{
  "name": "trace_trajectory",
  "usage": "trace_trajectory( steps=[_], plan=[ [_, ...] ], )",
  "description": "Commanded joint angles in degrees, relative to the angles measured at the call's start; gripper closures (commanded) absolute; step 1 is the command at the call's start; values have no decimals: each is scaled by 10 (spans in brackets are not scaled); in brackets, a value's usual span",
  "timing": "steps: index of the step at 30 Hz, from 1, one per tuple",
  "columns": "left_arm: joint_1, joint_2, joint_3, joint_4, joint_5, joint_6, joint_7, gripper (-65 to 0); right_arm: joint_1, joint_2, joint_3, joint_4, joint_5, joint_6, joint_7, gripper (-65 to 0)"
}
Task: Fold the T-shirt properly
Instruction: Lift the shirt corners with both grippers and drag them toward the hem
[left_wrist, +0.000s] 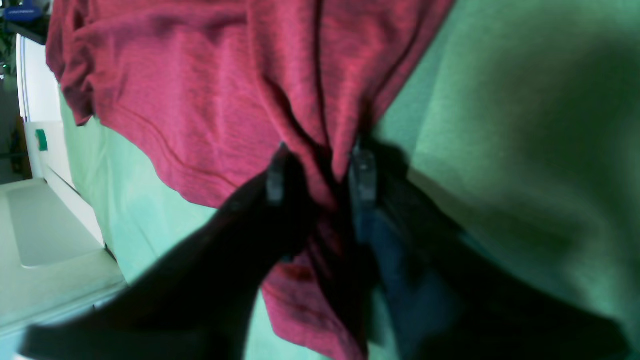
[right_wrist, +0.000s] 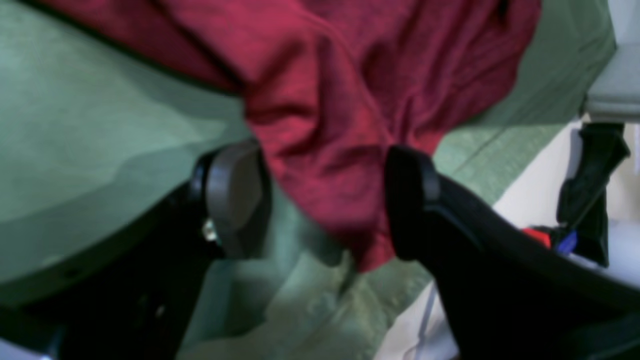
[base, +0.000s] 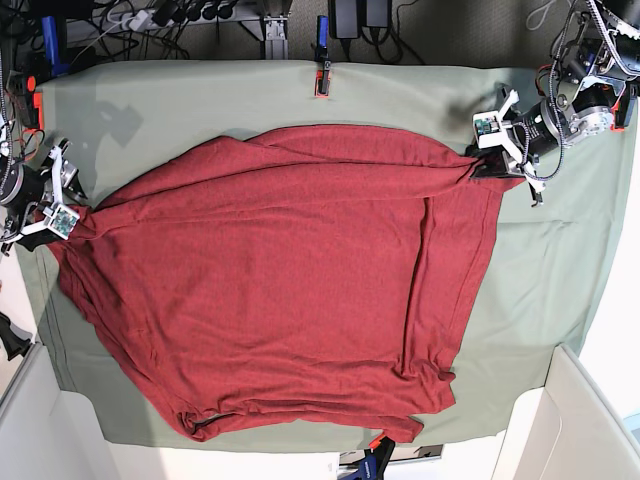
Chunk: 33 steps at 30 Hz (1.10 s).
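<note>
T-shirt (base: 280, 300) fabric, brick red and faintly heathered, lies spread across most of a sage-green table cloth (base: 560, 280), with one stitched hem running down the side nearer the left arm and a bunched, rumpled edge toward the bottom of the base view. No brand, label or print can be read on the shirt, and nothing else in the pictures carries legible writing.

One shirt, one cloth and two arms are in sight. The cloth covers a table and is pinned at its far edge by a clamp with orange jaws (base: 322, 75); a second clamp (base: 372, 462) bites the near edge. Beyond the table, cables and a power strip (base: 175, 12) run along a dark floor. A pale panel (base: 560, 430) stands at the near corner on the left arm's side.

The left gripper (left_wrist: 320, 172) has its two dark fingers drawn narrow on a gathered fold of the shirt, red cloth squeezed between them and spilling out above and below. In the base view this grip sits at the shirt's corner by the far edge on that view's right, where the fabric pulls into a tight point.

The right gripper (right_wrist: 320, 200) stands wide, one grey pad (right_wrist: 232, 197) on one side and one black finger on the other, with a hanging lobe of the shirt lying between them and not pinched. In the base view it meets the shirt's outermost corner at that view's left.
</note>
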Motion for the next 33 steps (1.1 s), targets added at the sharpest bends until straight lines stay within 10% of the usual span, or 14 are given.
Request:
trace_trajectory(
  steps=[1,3,8,20,33],
  plan=[
    [-3,-8,-3,0,8,0,19,-81,9,11,4,-6,-18,-11,-18,-385],
    [-3,-8,-3,0,8,0,19,-2,9,11,4,-11,-18,-11,-16,-355],
    [-5,-8,-5,0,7,0,20,0,7,8,4,-12,-17,-11,-17,0],
    [-5,-10,-130,8,-123,-71,-14,0,7,16,12,4,13,-10,-23,0],
    [-86,-10,-142,8,-168,-76,5,0,48,12,50,-20,38,16,-23,0]
  ],
)
